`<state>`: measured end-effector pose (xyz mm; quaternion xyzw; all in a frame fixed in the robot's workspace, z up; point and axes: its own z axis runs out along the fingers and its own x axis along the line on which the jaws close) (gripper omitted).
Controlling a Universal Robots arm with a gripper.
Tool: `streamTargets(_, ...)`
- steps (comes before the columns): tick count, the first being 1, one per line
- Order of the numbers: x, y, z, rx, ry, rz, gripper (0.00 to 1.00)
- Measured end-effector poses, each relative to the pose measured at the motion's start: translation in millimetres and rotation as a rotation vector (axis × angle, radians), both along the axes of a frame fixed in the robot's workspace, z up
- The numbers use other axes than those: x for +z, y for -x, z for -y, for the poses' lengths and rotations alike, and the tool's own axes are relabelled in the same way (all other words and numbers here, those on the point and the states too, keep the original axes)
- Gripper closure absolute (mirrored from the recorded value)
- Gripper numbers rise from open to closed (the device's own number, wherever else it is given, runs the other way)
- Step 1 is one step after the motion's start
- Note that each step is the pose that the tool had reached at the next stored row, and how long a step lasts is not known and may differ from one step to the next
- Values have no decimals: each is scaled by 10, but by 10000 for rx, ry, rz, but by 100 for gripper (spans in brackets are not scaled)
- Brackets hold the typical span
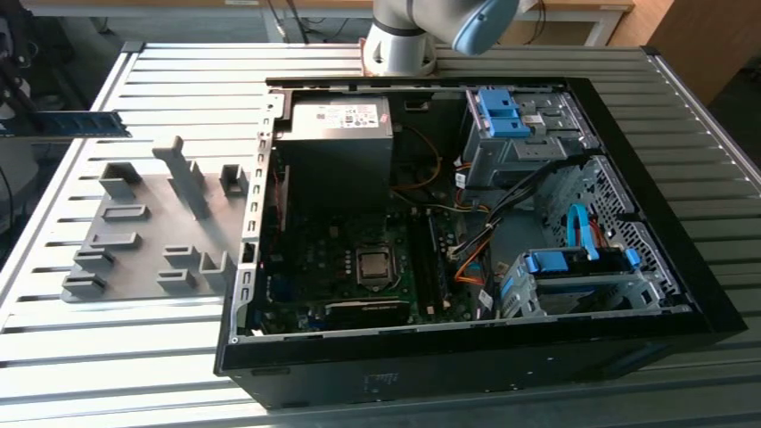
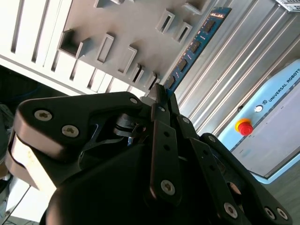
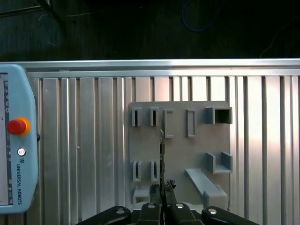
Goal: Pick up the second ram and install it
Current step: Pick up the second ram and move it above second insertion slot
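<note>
Exterior view first: a slatted metal table carries everything. The biggest thing on it is an open black computer case toward the exterior view's right, with the motherboard exposed inside. Behind the case stands the arm's base. At the exterior view's left of the case, just beside its wall, lies a flat grey holder block with upright slotted posts.

In both wrist views a pale blue teach pendant is seen near the holder block, apart from it.

In the second wrist view the black gripper has its jaws pressed together on one end of the second ram, and the rest of the blue stick reaches out past the holder block's edge. In the first wrist view the stick appears edge-on as a thin line in front of the holder block. In the exterior view the second ram lies level at the far left, beyond the holder block and well apart from the case.

A red button sits on the pendant.
</note>
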<state>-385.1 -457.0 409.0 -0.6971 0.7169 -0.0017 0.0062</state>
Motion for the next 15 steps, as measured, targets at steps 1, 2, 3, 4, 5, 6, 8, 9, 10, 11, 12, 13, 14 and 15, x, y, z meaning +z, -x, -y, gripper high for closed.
streamTargets(1, 0, -30, 0, 0, 0, 0, 86)
streamTargets(2, 0, -63, 0, 0, 1, 0, 86)
streamTargets(3, -1, -98, 0, -1, 0, 0, 86)
streamTargets(4, -2, -133, 0, 0, 0, 1, 86)
streamTargets(5, -3, -165, 0, 0, 0, 1, 86)
streamTargets(6, -2, -200, 0, 0, 0, -1, 86)
streamTargets(8, -4, -260, 0, 0, 0, 0, 86)
streamTargets(9, -6, -283, 0, 0, 0, 0, 86)
streamTargets(10, -7, -303, 0, 0, -1, 1, 86)
streamTargets(11, -9, -320, 0, 0, -1, 0, 86)
streamTargets(12, -12, -336, 0, 0, 0, 0, 86)
streamTargets(13, -15, -349, -1, 4, 0, 1, 86)
streamTargets(14, -18, -359, -5, 9, 0, 4, 86)
streamTargets(15, -20, -372, -8, 16, -1, 5, 86)
